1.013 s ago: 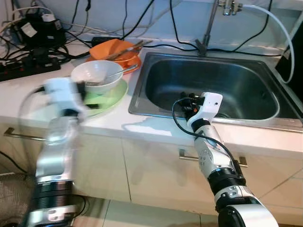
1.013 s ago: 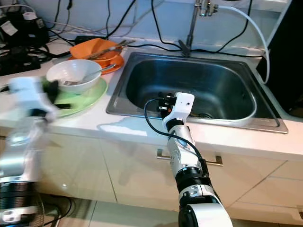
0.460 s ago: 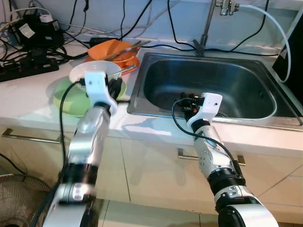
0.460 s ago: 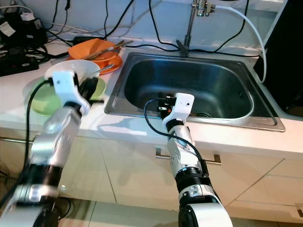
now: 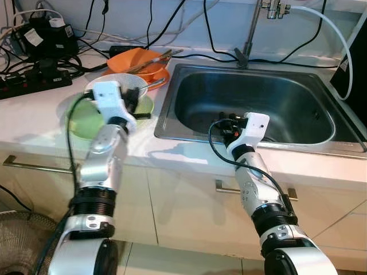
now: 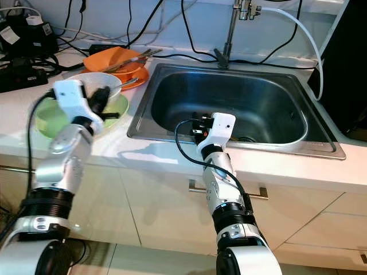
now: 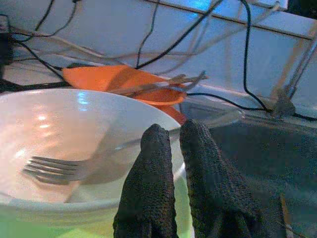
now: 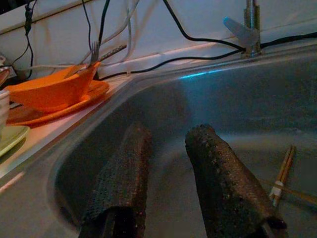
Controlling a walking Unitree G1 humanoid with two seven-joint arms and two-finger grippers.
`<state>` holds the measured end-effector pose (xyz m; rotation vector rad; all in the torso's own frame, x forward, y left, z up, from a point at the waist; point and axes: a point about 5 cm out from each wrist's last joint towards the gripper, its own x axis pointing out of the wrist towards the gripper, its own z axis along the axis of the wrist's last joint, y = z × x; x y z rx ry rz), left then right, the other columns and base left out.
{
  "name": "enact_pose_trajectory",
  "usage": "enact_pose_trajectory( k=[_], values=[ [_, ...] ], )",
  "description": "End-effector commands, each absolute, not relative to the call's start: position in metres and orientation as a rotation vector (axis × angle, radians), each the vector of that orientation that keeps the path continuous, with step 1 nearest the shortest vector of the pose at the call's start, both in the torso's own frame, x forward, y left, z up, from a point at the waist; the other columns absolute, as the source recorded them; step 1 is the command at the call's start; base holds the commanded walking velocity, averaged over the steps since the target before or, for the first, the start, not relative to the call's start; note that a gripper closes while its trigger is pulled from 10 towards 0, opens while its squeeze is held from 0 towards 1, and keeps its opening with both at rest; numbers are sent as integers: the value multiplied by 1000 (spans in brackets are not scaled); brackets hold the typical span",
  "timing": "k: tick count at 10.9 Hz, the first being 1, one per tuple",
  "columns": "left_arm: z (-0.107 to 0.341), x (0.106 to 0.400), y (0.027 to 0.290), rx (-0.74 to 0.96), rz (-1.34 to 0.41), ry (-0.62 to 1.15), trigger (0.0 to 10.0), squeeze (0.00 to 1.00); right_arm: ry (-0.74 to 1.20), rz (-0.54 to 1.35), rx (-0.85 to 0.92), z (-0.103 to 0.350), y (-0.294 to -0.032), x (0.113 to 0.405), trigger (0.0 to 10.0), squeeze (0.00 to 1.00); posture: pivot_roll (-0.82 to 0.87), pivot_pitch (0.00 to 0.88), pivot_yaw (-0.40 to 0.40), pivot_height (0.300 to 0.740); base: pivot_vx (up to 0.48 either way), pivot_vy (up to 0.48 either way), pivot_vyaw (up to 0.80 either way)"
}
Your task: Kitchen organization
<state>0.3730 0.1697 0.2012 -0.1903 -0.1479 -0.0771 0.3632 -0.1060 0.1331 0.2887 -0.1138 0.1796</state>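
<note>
White bowl [image 5: 123, 87] with a fork [image 7: 64, 167] sits on a green plate [image 5: 86, 117] left of the sink [image 5: 252, 103]. Left gripper [image 7: 173, 144], fingers nearly together, hovers at its rim. Right gripper [image 8: 166, 144], fingers spread, hangs over the sink.

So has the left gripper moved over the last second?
Yes. The left gripper swung toward the steel sink, then eased back over the white bowl.

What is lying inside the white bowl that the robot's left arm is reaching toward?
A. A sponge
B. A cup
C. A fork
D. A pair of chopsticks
C. The left wrist view shows a metal fork resting inside the white bowl, just ahead of the left gripper, whose fingers are nearly together at the bowl's rim.
</note>
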Motion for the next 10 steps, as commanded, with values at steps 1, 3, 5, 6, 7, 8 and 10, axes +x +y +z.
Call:
enact_pose_trajectory(
  k=[1,3,5,6,7,8,10],
  values=[
    [197,372,180,-206,-38,-140,10000,0,-83,176,286,126,-107,362,10000,0,161,15,10,740,0,0,0],
    [195,368,188,-220,-4,-136,10000,0,-80,179,287,126,-106,362,10000,0,164,18,8,740,0,0,0],
    [191,363,195,-227,18,-122,10000,0,-78,179,285,126,-106,362,10000,0,165,18,6,740,0,0,0],
    [190,360,197,-225,24,-122,10000,0,-78,179,285,126,-106,362,10000,0,166,23,4,740,0,0,0],
    [191,357,201,-222,36,-123,10000,0,-77,178,284,126,-106,362,10000,0,169,24,2,740,0,0,0],
    [192,355,203,-217,43,-125,10000,0,-76,178,285,126,-106,362,10000,0,169,24,2,740,0,0,0],
    [194,351,217,-205,85,-127,10000,0,-73,179,285,125,-106,362,10000,0,173,22,1,740,0,0,0]
  ],
)
